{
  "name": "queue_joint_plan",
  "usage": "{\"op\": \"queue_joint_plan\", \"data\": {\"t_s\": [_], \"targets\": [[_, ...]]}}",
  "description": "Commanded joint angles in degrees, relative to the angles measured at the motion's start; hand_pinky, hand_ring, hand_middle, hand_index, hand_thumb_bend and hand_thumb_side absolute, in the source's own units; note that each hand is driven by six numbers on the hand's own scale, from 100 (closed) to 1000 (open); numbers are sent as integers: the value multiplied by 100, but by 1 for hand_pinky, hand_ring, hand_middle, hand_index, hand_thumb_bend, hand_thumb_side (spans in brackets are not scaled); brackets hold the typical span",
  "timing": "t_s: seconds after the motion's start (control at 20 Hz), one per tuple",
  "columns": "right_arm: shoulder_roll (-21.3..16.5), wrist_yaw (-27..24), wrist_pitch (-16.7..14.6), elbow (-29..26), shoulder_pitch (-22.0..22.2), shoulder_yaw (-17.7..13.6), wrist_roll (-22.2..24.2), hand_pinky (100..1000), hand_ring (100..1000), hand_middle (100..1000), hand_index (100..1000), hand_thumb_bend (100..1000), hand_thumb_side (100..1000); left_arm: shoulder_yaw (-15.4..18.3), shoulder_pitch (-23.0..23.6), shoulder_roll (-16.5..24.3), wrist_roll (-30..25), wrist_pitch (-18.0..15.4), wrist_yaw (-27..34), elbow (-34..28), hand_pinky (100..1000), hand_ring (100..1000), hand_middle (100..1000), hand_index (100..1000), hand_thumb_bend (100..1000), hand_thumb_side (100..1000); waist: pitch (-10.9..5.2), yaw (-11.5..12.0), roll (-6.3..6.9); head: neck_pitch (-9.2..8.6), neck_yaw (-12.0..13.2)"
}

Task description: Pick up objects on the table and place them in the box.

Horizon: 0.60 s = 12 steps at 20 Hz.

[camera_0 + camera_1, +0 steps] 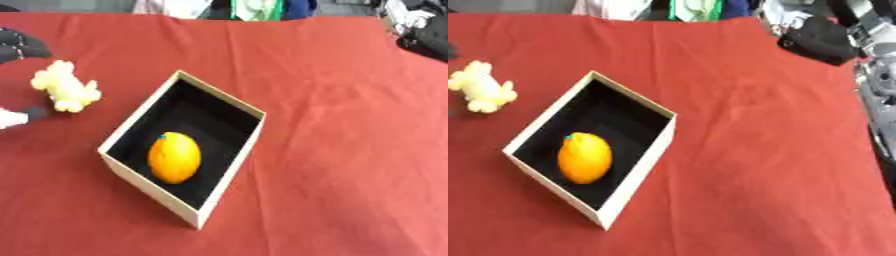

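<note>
Left hand (19,46), dark and cut off by the upper left edge of the frame, hovers beside a pale yellow soft toy (66,86) lying on the red tablecloth (350,150); whether its fingers are curled or straight cannot be told, since only a dark rounded part and, lower down, a white-and-dark tip at the left edge show; the toy appears free of any grasp, resting just left of the box (223,172); right hand (820,40) sits at the upper right of the frame, black, well apart from the work, its fingers likewise impossible to read.

Judging by the layout, the step in hand is the approach to the toy; the next move calls for closing round its lumpy body, lifting it clear of the near wall and carrying it right, over the opening.

Inside the cream-walled, black-lined box lies an orange (174,157), toward the lower end; the upper half of the floor has room for the toy.
</note>
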Motion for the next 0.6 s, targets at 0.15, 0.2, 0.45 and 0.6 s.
{"op": "queue_joint_plan", "data": {"t_s": [0.15,0.2,0.45,0.6], "targets": [[-10,-76,43,-115,-114,-87,-21,786,707,587,985,100,695,-30,-202,-18,369,-80,-583,205,756,881,823,958,508,432,-105,-28,10,-84,41],[4,-85,50,-115,-122,-86,-27,786,705,586,985,100,701,-45,-223,-33,406,-90,-686,262,751,880,835,994,498,382,-102,-35,10,-88,49],[45,-120,82,-115,-133,-77,-26,783,701,582,984,100,705,-38,-320,-98,513,-87,-1104,457,687,837,804,1000,440,100,-84,-48,24,-102,60],[70,-124,91,-115,-143,-77,-13,782,700,581,984,100,705,-16,-356,-136,717,-96,-1113,572,653,809,779,962,397,100,-73,-56,30,-112,57]]}}
